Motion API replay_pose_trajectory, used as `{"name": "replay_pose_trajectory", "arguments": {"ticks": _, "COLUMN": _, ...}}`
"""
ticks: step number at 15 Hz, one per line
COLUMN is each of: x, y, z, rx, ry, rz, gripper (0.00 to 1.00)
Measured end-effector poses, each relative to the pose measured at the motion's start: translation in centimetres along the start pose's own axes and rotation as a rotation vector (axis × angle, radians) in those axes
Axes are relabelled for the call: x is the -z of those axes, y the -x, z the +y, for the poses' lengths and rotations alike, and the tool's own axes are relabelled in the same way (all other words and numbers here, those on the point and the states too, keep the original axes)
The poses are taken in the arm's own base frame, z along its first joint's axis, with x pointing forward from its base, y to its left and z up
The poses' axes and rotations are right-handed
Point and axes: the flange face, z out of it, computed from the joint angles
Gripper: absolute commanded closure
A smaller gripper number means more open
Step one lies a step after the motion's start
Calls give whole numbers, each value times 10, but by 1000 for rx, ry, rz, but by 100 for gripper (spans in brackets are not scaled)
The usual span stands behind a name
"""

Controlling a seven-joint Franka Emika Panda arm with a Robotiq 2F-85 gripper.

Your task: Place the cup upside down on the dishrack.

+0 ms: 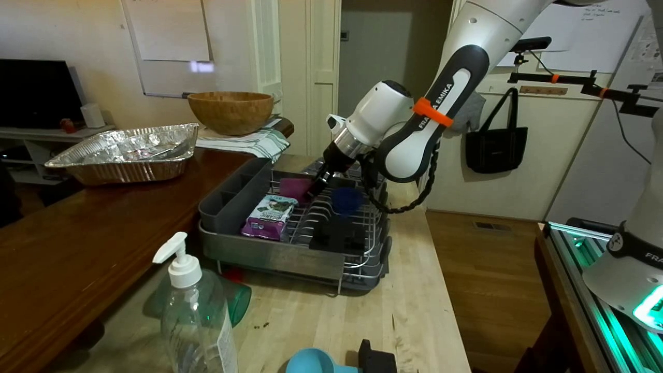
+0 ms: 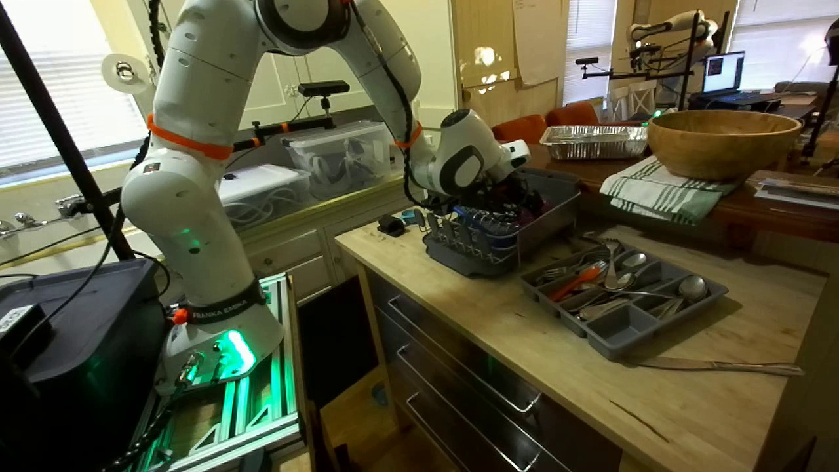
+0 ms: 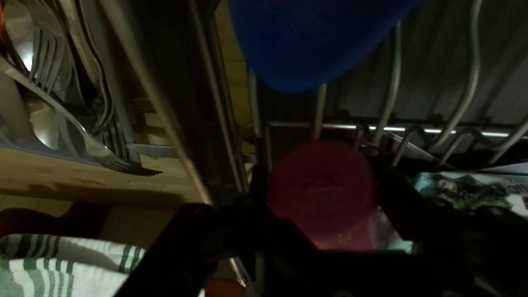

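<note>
Though dim, a magenta cup (image 3: 321,187), round and plain.

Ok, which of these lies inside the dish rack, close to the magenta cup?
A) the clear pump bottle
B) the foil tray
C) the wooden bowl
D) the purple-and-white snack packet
D: in an exterior view, the purple-and-white snack packet lies within the walls of the dish rack, right by the magenta cup.

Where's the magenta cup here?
In the wrist view, the cup is between the gripper's fingers, left of the snack packet; in an exterior view, it's inside the dishrack.
</note>
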Motion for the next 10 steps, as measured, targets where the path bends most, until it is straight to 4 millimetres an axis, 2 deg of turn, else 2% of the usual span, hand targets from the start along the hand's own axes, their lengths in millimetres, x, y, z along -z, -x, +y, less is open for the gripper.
{"name": "replay_pose_trajectory", "arguments": {"ticks": 2, "x": 3, "y": -5, "z": 0, "rx": 12, "ry": 2, "rz": 6, "gripper": 57}}
{"name": "replay_pose_trajectory", "arguments": {"ticks": 4, "x": 13, "y": -23, "z": 2, "rx": 50, "ry": 8, "rz": 9, "gripper": 57}}
{"name": "replay_pose_trajectory", "arguments": {"ticks": 8, "x": 59, "y": -83, "z": -3, "rx": 190, "ry": -17, "rz": -47, "gripper": 57}}
{"name": "replay_pose_trajectory", "arguments": {"ticks": 10, "x": 77, "y": -105, "z": -8, "rx": 260, "ry": -64, "rz": -118, "gripper": 57}}
